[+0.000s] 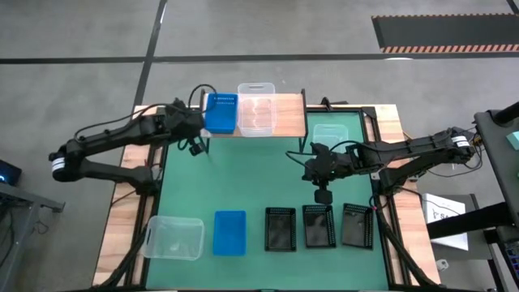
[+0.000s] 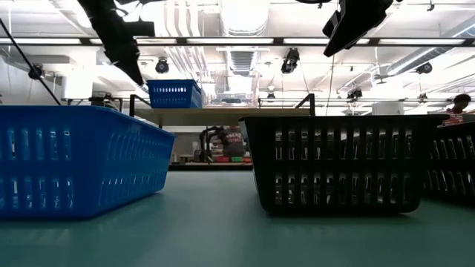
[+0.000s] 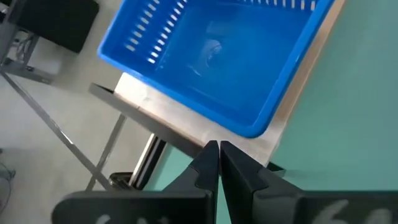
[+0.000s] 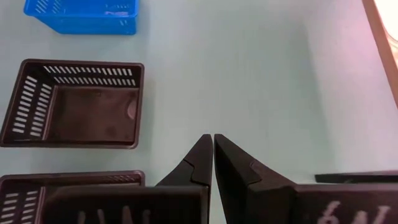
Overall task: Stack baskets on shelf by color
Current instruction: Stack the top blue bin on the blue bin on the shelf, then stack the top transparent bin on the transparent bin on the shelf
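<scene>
Your left gripper (image 1: pixel 197 136) hangs just off the left end of the shelf (image 1: pixel 288 113), fingers pressed together and holding nothing. From its wrist you see the blue basket on the shelf (image 3: pixel 217 56) sitting at that end of the wooden plank, its far rim cut off by the frame. Beside it on the plank stands a clear basket (image 1: pixel 256 108), touching or nearly touching the blue one; from above you cannot tell whether either is a single basket or a stack.

Your right gripper (image 1: pixel 322 195) is also fully closed and empty, hovering over the green surface (image 1: pixel 243 174) just behind the middle black basket (image 1: pixel 319 225). The left black basket (image 4: pixel 78 102) shows whole in its wrist view, while the one under the gripper is half hidden by the fingers.

Along the front edge of the surface lie, from the left corner, a second clear basket (image 1: pixel 174 238), a second blue basket (image 1: pixel 229 233), then the three black ones, the last being the right black basket (image 1: pixel 358 225). A third clear basket (image 1: pixel 330 136) sits near the back right corner, faint against the green and hard to make out. In the low view the front baskets block most of the surface behind them.
</scene>
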{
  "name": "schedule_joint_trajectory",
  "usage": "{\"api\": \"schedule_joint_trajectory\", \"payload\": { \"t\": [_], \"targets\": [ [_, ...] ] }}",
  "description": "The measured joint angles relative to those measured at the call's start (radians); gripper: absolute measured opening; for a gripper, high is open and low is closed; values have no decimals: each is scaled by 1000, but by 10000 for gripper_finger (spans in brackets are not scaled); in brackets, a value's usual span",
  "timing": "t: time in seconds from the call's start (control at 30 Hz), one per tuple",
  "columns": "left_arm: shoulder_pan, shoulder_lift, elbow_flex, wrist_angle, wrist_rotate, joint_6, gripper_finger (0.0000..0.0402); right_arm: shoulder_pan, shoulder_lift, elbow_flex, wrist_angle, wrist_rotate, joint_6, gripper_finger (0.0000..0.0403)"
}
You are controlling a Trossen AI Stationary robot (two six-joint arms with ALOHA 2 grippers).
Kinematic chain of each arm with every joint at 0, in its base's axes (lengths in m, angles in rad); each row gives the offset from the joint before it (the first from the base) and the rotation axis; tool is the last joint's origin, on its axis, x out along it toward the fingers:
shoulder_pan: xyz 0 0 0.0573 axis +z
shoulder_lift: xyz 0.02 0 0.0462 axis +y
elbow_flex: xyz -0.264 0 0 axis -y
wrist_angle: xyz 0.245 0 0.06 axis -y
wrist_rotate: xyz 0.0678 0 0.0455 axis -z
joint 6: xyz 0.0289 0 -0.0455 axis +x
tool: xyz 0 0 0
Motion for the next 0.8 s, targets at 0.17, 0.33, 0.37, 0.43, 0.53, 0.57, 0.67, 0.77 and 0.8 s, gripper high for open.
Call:
{"api": "schedule_joint_trajectory", "payload": {
  "t": [0.17, 0.33, 0.37, 0.43, 0.53, 0.57, 0.67, 0.77, 0.8],
  "targets": [
    [0, 29, 0, 8, 24, 2, 0, 0, 0, 0, 0, 0, -13, 9],
    [0, 37, 0, 42, 70, 2, 0, 0, 0, 0, 0, 0, -18, 9],
    [0, 37, 0, 41, 72, 3, 0, 0, 0, 0, 0, 0, -18, 9],
    [-1, 37, 0, 39, 73, 2, 0, 0, 0, 0, 0, 0, -18, 9],
    [-1, 28, -2, 37, 73, -3, 0, 0, 0, -1, -2, 0, -17, 9],
    [-1, 23, -2, 30, 73, -13, 0, 0, 0, -2, -3, 0, -13, 9],
    [-2, 2, -2, -4, 74, -52, 0, 0, 0, -2, -21, 0, 12, 9],
    [-14, -32, -3, -19, 91, -109, 0, 0, 0, -2, -79, 1, 70, 9],
    [-21, -44, -4, -24, 103, -128, 0, 0, 0, -2, -100, 1, 87, 9]
  ]
}}
